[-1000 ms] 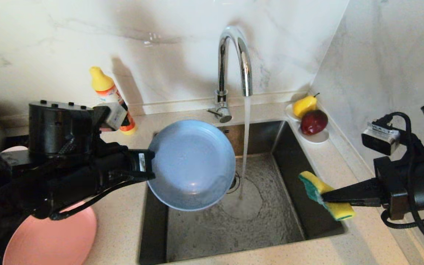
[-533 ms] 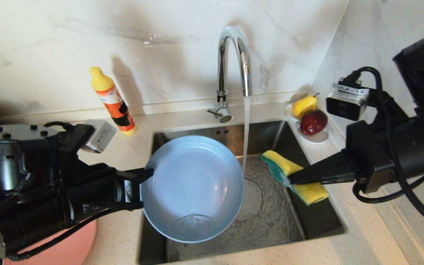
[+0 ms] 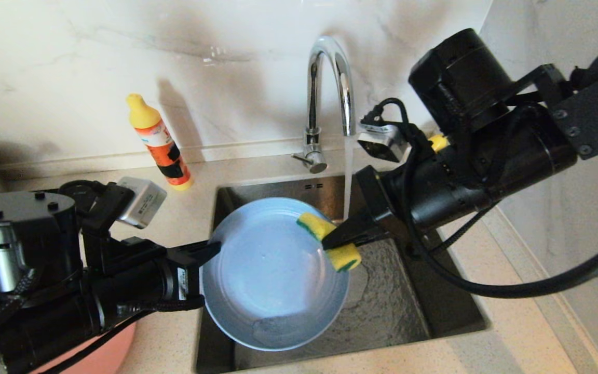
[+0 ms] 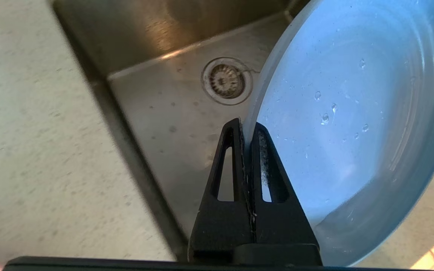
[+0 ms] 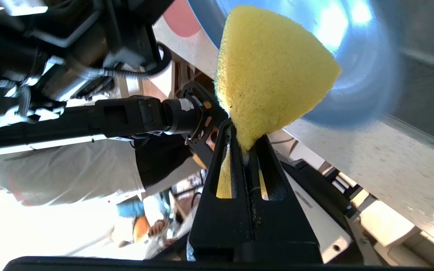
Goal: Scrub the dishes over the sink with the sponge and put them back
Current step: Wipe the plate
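Head view: left gripper (image 3: 209,249) clamps the grey-blue plate (image 3: 270,280) tilted over the sink (image 3: 408,306), draining; right gripper (image 3: 330,242) pinches the sponge (image 3: 330,240) at its rim, for scrubbing.

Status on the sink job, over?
Left gripper shut on grey-blue plate rim, held over sink. Right gripper shut on sponge, at plate's far edge. Faucet running; nothing blocking.

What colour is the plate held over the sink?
Grey-blue plate, clearest in the head view.
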{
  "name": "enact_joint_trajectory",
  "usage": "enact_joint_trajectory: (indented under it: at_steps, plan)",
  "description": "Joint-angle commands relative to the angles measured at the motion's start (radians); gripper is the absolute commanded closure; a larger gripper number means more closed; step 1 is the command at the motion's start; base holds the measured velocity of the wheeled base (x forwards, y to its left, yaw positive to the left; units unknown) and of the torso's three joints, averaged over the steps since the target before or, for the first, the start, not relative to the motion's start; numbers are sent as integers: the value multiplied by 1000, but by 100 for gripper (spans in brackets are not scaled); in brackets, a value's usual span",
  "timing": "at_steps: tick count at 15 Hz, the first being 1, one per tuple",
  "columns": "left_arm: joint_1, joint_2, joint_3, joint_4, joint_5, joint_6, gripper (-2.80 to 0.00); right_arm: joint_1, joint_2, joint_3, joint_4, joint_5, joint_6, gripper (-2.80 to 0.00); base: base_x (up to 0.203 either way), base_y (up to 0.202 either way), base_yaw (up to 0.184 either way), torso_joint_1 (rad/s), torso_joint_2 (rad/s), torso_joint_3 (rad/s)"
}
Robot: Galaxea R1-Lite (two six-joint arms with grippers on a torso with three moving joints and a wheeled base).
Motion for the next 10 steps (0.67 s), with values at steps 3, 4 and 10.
enact_joint_trajectory:
  at_steps: [3, 4, 10]
  plan:
    - [-10, 28, 1, -59, 3, 21, 0, 59, 140, -61, 15, -32, 5, 0, 0, 0, 0, 0, 0, 0]
    - [-15, 31, 0, -66, 3, 22, 0, 63, 160, -64, 11, -52, 5, 0, 0, 0, 0, 0, 0, 0]
    - [-62, 37, 15, -68, 7, 50, 0, 65, 186, -65, -36, -61, 4, 0, 0, 0, 0, 0, 0, 0]
